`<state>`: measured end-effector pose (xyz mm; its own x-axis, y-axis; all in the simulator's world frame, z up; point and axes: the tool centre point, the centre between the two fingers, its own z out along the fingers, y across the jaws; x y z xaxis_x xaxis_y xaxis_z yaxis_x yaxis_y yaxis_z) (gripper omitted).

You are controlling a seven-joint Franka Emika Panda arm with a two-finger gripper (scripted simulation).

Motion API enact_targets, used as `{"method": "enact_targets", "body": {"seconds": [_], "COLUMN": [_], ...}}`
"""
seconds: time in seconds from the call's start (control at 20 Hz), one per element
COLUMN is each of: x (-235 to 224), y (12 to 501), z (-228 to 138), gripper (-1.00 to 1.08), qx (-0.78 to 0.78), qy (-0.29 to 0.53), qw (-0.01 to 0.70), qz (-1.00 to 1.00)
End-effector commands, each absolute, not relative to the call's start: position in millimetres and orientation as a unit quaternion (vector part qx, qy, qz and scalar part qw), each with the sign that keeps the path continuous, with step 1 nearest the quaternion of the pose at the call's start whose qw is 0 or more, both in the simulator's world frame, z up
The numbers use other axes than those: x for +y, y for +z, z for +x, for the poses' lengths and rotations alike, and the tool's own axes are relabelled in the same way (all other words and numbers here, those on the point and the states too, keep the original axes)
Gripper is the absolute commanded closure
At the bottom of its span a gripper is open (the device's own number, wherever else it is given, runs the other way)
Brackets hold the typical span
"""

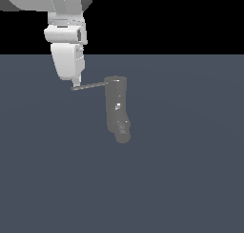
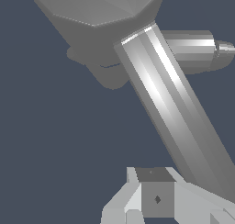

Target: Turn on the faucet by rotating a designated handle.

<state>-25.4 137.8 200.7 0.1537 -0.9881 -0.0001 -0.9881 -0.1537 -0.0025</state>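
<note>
We saw the tool [image 1: 76, 85], its grip state impossible to tell, at the free end of the handle [image 1: 89, 87], the faucet [image 1: 116, 105] standing beyond that rod's far end, so we judged contact made and rotation left.

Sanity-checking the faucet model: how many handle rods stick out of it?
1. The handle projects sideways from the top of the faucet toward the exterior view's left, its free end at the gripper. The stub at the lower end is the spout. The faucet's far side is hidden.
</note>
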Motion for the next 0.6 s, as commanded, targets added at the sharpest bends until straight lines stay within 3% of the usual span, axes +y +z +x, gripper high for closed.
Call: {"method": "enact_targets", "body": {"seconds": [0.0, 0.55], "x": [138.9, 124.4], "y": [201.0, 200.8], "z": [-35.0, -53.0], "gripper": [1.08, 1.08], "qx": [0.649, 0.65], "qy": [0.0, 0.0], "qw": [0.0, 0.001], "qz": [-0.761, -0.76]}}
